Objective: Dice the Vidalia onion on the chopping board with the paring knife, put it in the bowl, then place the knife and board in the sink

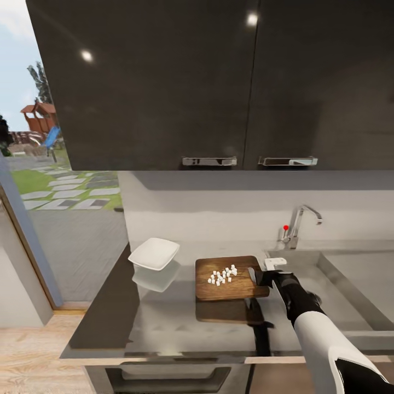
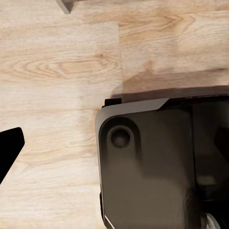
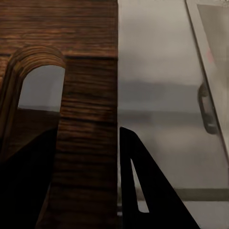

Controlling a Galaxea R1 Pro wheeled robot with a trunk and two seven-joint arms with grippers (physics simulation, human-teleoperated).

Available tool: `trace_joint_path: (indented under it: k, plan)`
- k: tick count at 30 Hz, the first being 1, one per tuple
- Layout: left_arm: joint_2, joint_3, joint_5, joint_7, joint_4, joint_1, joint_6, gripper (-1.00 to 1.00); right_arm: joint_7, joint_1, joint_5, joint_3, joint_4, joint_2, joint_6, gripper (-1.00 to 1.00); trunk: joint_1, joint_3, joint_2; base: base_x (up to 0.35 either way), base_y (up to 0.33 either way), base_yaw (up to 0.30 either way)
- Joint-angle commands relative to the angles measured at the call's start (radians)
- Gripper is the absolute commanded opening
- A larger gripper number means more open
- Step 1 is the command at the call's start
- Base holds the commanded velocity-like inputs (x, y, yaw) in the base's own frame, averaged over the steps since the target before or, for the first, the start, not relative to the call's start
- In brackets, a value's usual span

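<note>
Tiny white cubes of diced Vidalia onion (image 1: 222,276) lie clustered on the rectangular brown wooden chopping board (image 1: 227,287), which appears raised just above the long grey glossy metallic surface (image 1: 164,323), its reflection and shadow showing beneath it. The right pincer (image 1: 261,275) pinches the board's right end at the slot handle hole (image 3: 40,88), one dark finger (image 3: 143,186) on the board's outer edge and the other in the slot. Left of the board, well apart, sits the small shallow white bowl with a squarish flared rim (image 1: 154,253), with no dice in it. Right of the board is the rectangular stainless-steel sink (image 1: 350,290) with its curved chrome faucet (image 1: 298,224) bearing a red dot. Dark glossy wall cabinets (image 1: 219,82) hang above. In the left wrist view, a light wooden floor (image 2: 57,71) and the robot's dark base (image 2: 152,167); a dark finger tip shows at the edge, but whether the left pincer is spread cannot be told.
</note>
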Motion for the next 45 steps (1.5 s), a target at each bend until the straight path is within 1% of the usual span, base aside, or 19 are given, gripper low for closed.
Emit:
trace_joint_path:
  k: [1, 9, 30, 43, 45]
  plan:
    - [-0.001, -0.009, 0.008, 0.001, 0.004, -0.001, -0.007, 1.0, 0.009, 0.0, 0.009, -0.006, -0.002, 0.001, 0.004, -1.0, 0.0, -0.001, -0.001, 0.0, 0.0, 0.122]
    - [-0.001, -0.009, 0.008, 0.001, 0.004, -0.001, -0.006, 1.0, 0.009, 0.0, 0.009, -0.006, -0.002, 0.001, 0.004, -1.0, 0.0, -0.005, -0.001, 0.0, 0.0, 0.102]
    - [-0.001, -0.009, 0.008, 0.001, 0.004, -0.001, -0.006, 1.0, 0.009, 0.0, 0.009, -0.006, -0.002, 0.001, 0.004, -1.0, 0.0, -0.006, -0.001, 0.0, 0.002, 0.002]
    - [-0.001, -0.009, 0.008, 0.001, 0.004, -0.001, -0.006, 1.0, 0.011, 0.0, 0.009, -0.007, -0.002, -0.001, 0.004, -1.0, 0.0, -0.006, -0.001, 0.0, 0.208, 0.0]
    - [-0.001, -0.009, 0.008, 0.001, 0.004, -0.001, -0.006, 1.0, 0.019, 0.0, 0.008, -0.009, -0.003, -0.003, 0.004, -1.0, 0.0, -0.006, -0.001, 0.0, 0.102, 0.0]
